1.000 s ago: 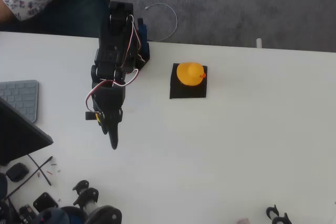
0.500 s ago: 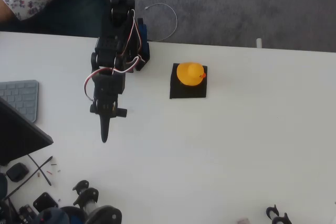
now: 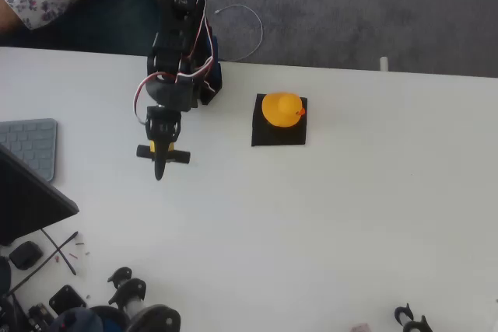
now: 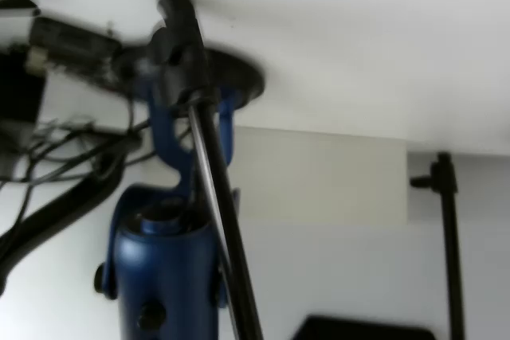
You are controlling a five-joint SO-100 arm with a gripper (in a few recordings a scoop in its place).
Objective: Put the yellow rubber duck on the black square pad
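Overhead view shows one black gripper on the left, pointing down over the white table, fingers together, holding nothing. To its right, one yellow rubber duck sits on one black square pad.

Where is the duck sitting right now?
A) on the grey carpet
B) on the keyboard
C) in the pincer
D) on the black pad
D: in the overhead view the duck sits on the black pad, over its upper edge, while the pincer is off to the left over bare table.
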